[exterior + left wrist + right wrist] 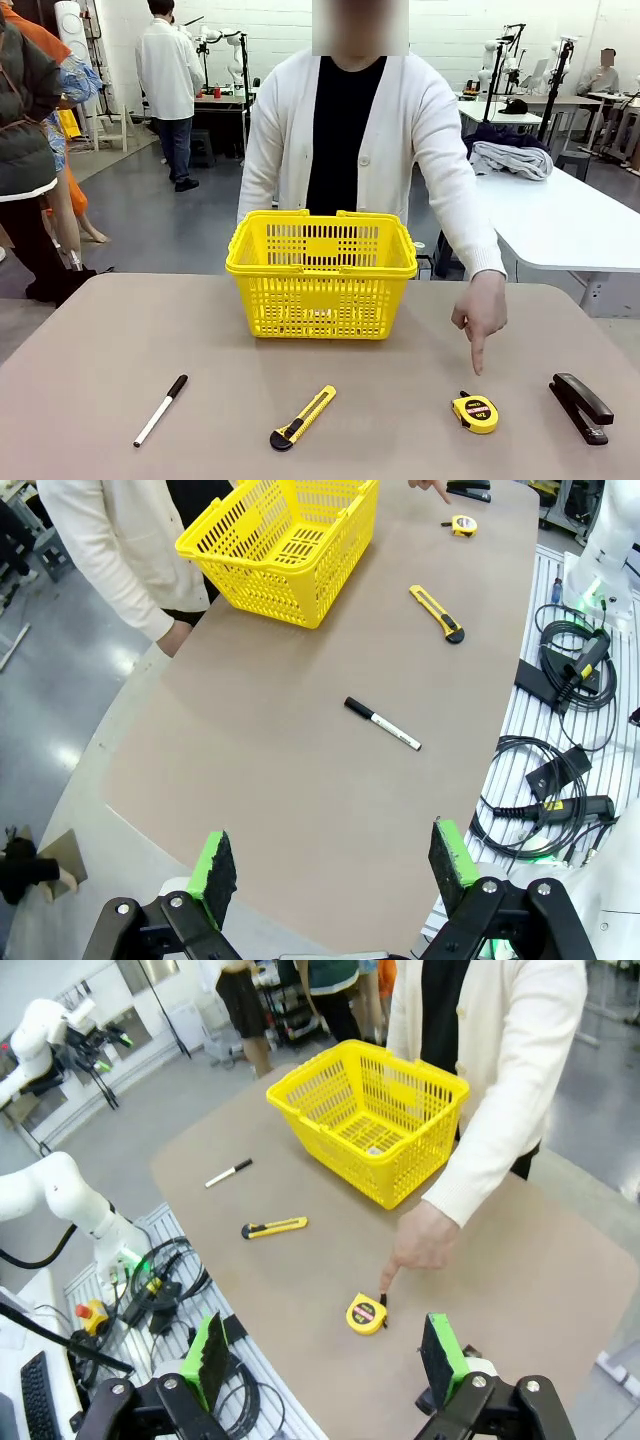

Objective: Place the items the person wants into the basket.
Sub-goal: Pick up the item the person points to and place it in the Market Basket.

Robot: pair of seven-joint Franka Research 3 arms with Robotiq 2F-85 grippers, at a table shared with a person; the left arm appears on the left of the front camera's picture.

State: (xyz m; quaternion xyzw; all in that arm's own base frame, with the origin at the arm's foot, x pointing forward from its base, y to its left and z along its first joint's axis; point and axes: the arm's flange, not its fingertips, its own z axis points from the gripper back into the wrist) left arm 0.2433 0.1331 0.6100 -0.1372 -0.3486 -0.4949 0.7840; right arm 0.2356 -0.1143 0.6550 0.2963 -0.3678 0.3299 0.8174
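The yellow basket (320, 300) (270, 575) (420, 1155) stands at the table's far middle, in front of the person in a white cardigan (350, 140). The person's hand (480, 315) (420, 1245) points a finger down at the yellow-and-black tape measure (475, 413) (462, 524) (367, 1314). A black stapler (581, 407) (468, 490) lies to its right. My left gripper (333, 865) hangs open above the table's left end. High over the near right edge, my right gripper (325, 1355) is open too, with the tape measure just beyond its fingers.
A white marker with a black cap (161, 410) (383, 723) (229, 1173) and a yellow utility knife (302, 418) (437, 613) (274, 1227) lie along the near side. Cables and black boxes (560, 670) (160, 1280) sit beside the table on my side.
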